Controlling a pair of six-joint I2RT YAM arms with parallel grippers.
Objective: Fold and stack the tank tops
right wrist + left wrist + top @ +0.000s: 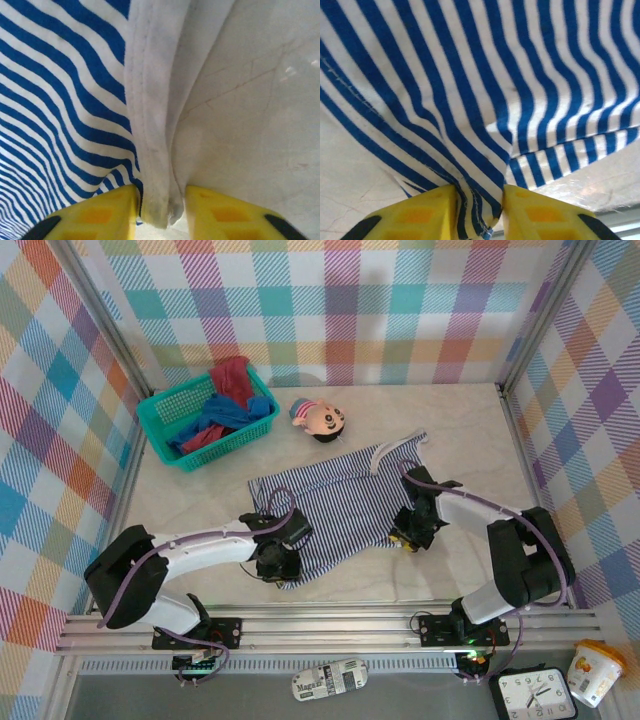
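Two tank tops, the blue top [215,420] and the dark red top [235,380], are being held crumpled in the teal mesh basket [160,410] at the far left of the counter [460,430]. To its right, below the doll [320,420], the striped tank top [340,505] is being spread mid-counter. Its near-left corner is being pinched by the narrowed left gripper [480,200], and its white-bound right edge is being clamped by the right gripper [160,200].

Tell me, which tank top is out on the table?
The striped tank top; the blue top and the dark red top sit bunched in the teal basket.
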